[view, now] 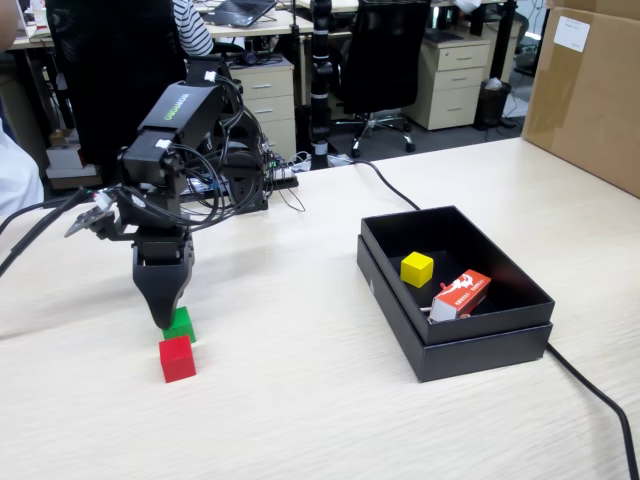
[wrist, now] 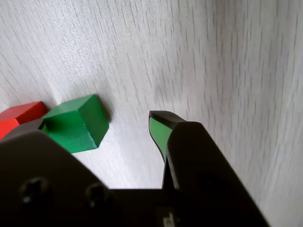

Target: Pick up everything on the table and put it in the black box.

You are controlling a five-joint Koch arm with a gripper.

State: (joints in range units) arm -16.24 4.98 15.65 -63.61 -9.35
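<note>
Pale wood-grain laminate forms the table point(view: 330, 400), which fills most of the fixed view.

**Arm and gripper.** The black arm point(view: 185, 110) stands in the upper left of the fixed view and points its gripper point(view: 166, 318) straight down at the tabletop. In the wrist view the gripper point(wrist: 97, 125) is spread apart: one jaw tip sits at centre frame, showing a green inner face, and the other jaw lies at the lower left edge. The jaws grasp nothing.

**Cubes on the table.**
- The green cube point(view: 181, 325) rests on the table at lower left of the fixed view, directly at the gripper tip. In the wrist view the green cube point(wrist: 75, 124) lies beside the left-hand jaw, partly in the gap between the jaws. A clear strip of table separates it from the centre jaw tip.
- The red cube point(view: 177, 359) sits just below the green cube in the fixed view, close to it or touching; which one cannot be told. In the wrist view the red cube point(wrist: 19, 117) appears at the left edge, next to the green one.

**Black box.** The black box point(view: 470, 345) sits at right of centre in the fixed view, well apart from the gripper. Inside it:
- the yellow cube point(view: 417, 268), near the left inner wall;
- an orange-red and white carton point(view: 461, 296), lying just right of the yellow cube.

**Other items.** A black cable point(view: 590, 390) runs across the table past the box. A brown cardboard carton point(view: 590, 95) stands at the upper right.
</note>
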